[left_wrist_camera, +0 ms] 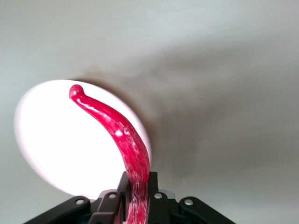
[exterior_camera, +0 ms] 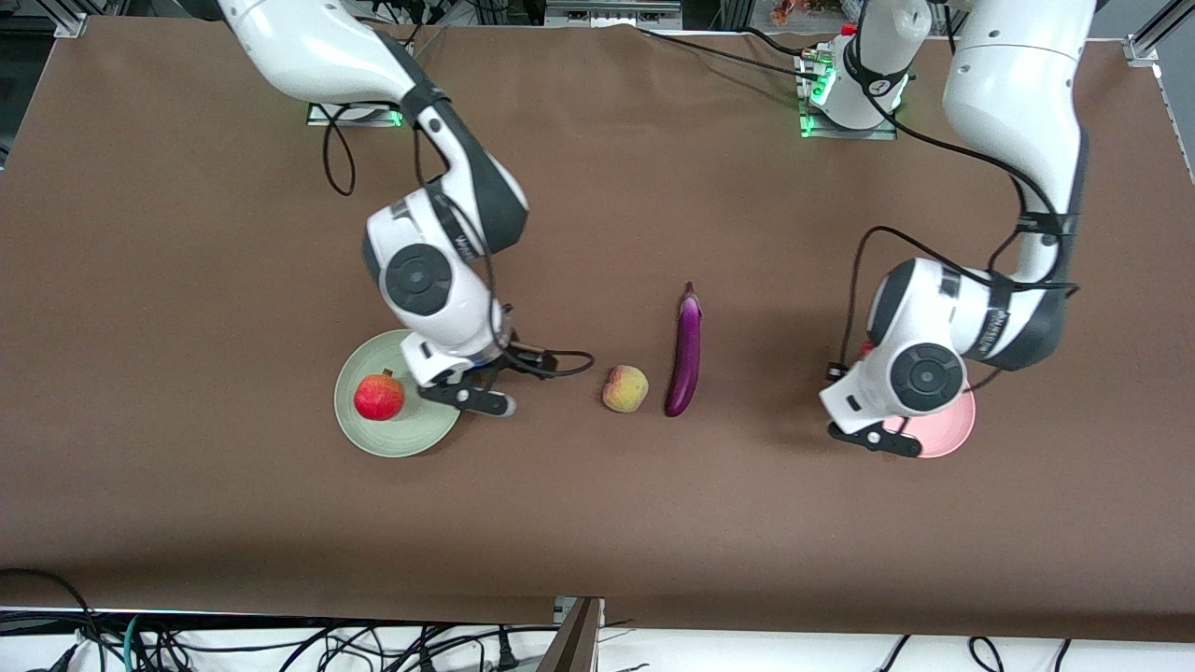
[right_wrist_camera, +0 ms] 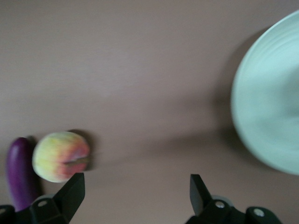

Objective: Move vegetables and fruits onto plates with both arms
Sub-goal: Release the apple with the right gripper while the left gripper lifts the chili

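- Front view: my right gripper point(exterior_camera: 464, 392) hangs at the edge of the green plate point(exterior_camera: 397, 439), on the side toward the peach point(exterior_camera: 625, 388). The pomegranate point(exterior_camera: 379, 397) sits on that plate, just beside the gripper.
- Front view: the peach and the eggplant point(exterior_camera: 686, 350) lie side by side on the brown table point(exterior_camera: 597, 523), between my two grippers, the peach closer to the right one.
- Front view: my left gripper point(exterior_camera: 873, 436) is over the rim of the pink plate point(exterior_camera: 948, 434); the arm's wrist hides most of that plate.
- Left wrist view: the fingers point(left_wrist_camera: 152, 196) are clamped narrow on the red chili pepper point(left_wrist_camera: 119, 133), which curves out from them over the pale plate point(left_wrist_camera: 42, 140) below.
- Right wrist view: the fingers point(right_wrist_camera: 70, 196) stand wide apart with nothing between them. The peach point(right_wrist_camera: 60, 156) lies just ahead of one fingertip, the eggplant point(right_wrist_camera: 21, 175) close beside it, and the green plate point(right_wrist_camera: 271, 107) is off toward the other finger's side.
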